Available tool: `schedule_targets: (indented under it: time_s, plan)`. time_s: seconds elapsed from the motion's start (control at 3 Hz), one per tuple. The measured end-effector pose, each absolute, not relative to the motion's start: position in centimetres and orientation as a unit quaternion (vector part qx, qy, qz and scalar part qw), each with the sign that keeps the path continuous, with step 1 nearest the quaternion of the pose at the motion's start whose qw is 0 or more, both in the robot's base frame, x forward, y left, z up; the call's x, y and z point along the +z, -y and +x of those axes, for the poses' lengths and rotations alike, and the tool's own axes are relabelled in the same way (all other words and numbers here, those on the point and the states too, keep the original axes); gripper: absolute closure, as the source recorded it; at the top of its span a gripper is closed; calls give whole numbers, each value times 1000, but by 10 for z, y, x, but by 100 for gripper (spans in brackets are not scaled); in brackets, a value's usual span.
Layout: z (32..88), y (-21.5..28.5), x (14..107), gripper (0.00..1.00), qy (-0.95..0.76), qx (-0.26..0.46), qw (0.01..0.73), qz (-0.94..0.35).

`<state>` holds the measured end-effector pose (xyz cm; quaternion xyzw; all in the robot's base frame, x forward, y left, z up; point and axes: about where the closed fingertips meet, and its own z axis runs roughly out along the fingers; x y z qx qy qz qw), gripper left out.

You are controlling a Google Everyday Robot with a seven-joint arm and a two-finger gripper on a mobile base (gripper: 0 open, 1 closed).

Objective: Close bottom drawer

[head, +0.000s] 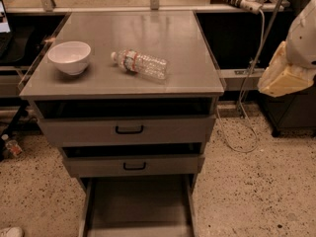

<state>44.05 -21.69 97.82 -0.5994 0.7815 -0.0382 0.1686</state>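
Observation:
The bottom drawer (138,206) of the grey metal cabinet is pulled far out. Its long tray shows at the bottom middle, and its front panel and handle lie below the frame edge. My arm (289,68), a white shell with a beige part, hangs at the right edge, well right of the cabinet and above drawer height. The gripper itself is in view at that edge.
The middle drawer (133,166) and top drawer (128,130) each stand slightly open, with black loop handles. On the cabinet top (173,33) sit a white bowl (70,57) and a plastic bottle (140,64) lying on its side. A cable (247,107) hangs at the right over speckled floor.

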Motion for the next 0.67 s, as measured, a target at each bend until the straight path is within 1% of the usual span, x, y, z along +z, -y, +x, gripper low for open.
schedule_targets:
  time_s: [0.33, 0.67]
  plan:
    - [432, 223, 949, 100, -798, -30, 163, -579]
    - [412, 231, 885, 100, -811, -12, 135, -569]
